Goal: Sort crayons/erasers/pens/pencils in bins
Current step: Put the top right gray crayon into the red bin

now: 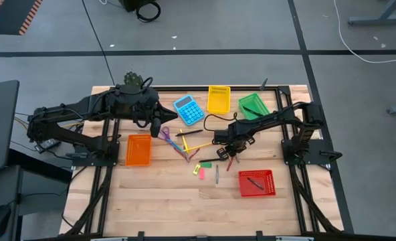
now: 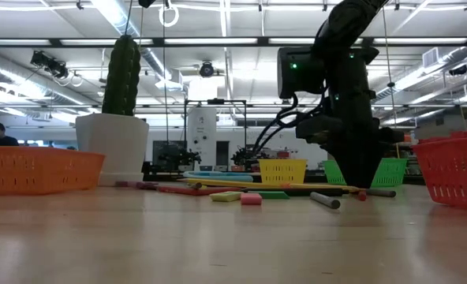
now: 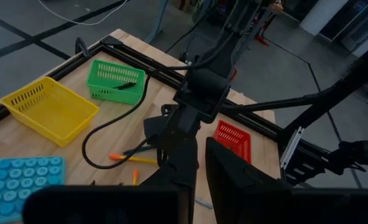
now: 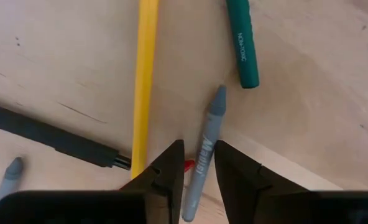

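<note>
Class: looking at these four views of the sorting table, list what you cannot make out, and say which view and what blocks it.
- Orange bin contents: high view, too small.
- Yellow pencil far end: right wrist view, cut off by the edge.
- Calculator: left wrist view, cut off by the edge.

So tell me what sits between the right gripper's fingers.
A grey crayon lies on the wood between the right gripper's fingers, not yet clamped; the right wrist view shows it.

Hidden and cut-off things at the right claw (image 4: 198,163)

A grey crayon (image 4: 206,155) ran between its fingers, lower end seen; a red tip (image 4: 187,165) beside it was mostly covered.
</note>
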Robot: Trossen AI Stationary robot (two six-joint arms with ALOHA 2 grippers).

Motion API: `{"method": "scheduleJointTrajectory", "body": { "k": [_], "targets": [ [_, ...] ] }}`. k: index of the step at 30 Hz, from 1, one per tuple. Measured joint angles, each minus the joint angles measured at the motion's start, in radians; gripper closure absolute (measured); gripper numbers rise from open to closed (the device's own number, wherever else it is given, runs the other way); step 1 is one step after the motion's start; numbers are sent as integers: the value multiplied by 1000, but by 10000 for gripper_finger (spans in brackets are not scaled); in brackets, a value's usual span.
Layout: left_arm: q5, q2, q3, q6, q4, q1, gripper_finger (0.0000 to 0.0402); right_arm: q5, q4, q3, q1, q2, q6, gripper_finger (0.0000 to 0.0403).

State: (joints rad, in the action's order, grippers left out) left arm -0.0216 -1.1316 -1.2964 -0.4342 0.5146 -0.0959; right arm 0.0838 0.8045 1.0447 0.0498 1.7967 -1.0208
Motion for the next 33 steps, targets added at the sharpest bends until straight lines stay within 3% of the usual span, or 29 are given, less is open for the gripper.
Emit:
{"method": "scheduleJointTrajectory", "body": {
  "k": [17,33],
  "targets": [
    [0,0,0,1,0,0,362,-17,-2,0,0,3,26,359],
    [0,0,0,1,0,0,366,-29,0,0,-1,0,47,361]
  ]
}}
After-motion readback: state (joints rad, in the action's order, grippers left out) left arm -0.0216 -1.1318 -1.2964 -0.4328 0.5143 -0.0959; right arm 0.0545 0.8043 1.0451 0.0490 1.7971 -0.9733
